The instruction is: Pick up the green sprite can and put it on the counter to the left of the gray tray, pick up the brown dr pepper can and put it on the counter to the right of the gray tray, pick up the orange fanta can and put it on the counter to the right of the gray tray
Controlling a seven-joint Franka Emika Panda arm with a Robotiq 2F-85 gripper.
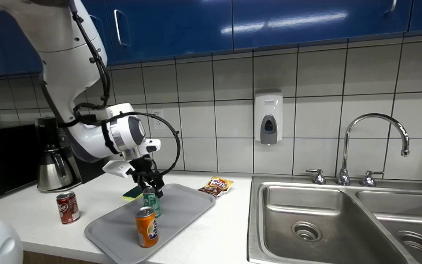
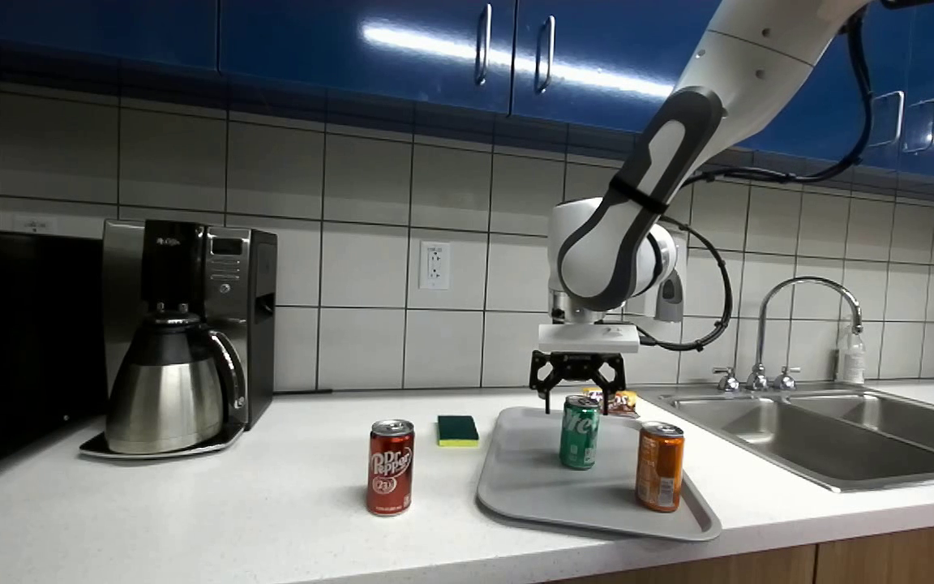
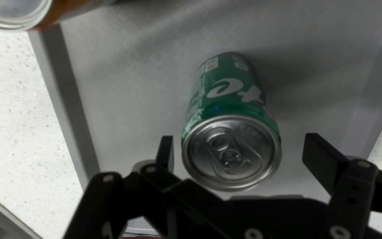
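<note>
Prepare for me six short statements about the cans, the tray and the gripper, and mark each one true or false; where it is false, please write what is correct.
1. The green can and the orange can stand on the tray. True.
2. The green can lies on its side. False: it stands upright.
3. The gripper is open, its fingers apart from the green can. True.
4. The brown can stands on the counter, off the tray. True.
5. The gripper holds the orange can. False: it holds nothing; in the wrist view the green can's top shows between its fingers.
6. The tray lies in the sink. False: it lies on the counter.
</note>
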